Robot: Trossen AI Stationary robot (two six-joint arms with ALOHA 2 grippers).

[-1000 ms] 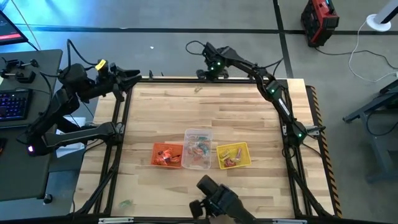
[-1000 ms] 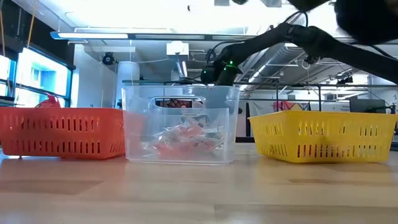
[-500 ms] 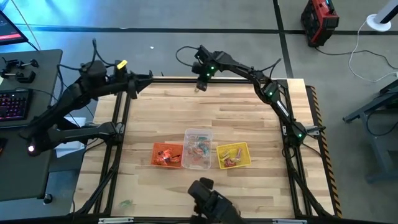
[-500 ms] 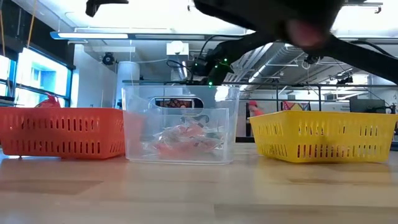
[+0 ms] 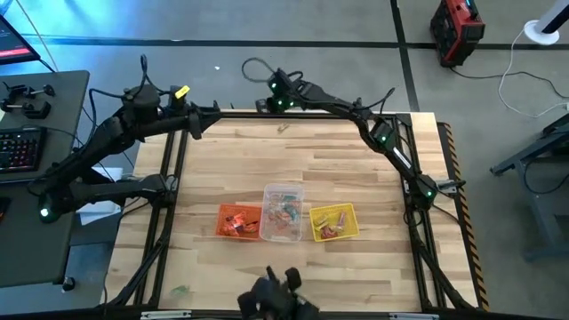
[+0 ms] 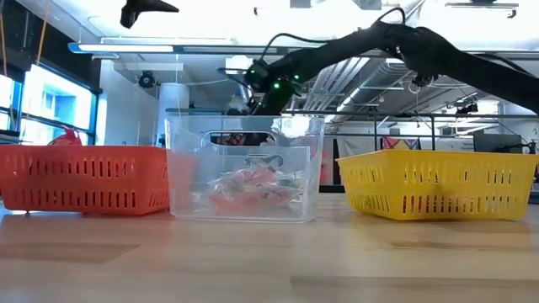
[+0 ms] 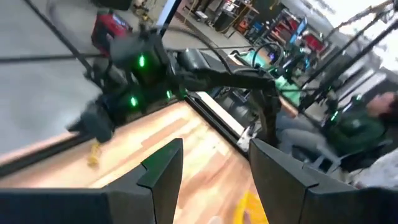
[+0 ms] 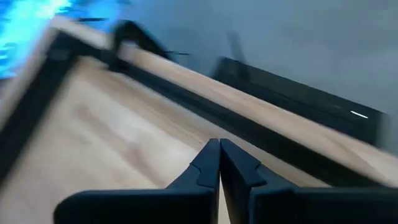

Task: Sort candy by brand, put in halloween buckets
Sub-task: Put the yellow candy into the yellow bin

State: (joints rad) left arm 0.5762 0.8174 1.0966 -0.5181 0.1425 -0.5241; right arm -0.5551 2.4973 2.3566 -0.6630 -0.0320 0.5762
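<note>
Table (image 5: 293, 160) w/ three tubs in a row near middle, both arms up at the back.
Orange tub (image 5: 239, 221), clear tub (image 5: 283, 212), yellow tub (image 5: 334, 222) side by side, candy (image 5: 282, 216) in each. Left gripper (image 7: 211, 165) at back-left corner, fingers spread, empty. Right gripper (image 8: 219, 163) over back edge, fingers pressed together, empty.

Three tubs sit in a row on the table (image 5: 267, 160): orange (image 5: 239, 220), clear (image 5: 283, 212), yellow (image 5: 333, 222), each holding candy (image 5: 283, 215). Both arms reach along the far edge.
</note>
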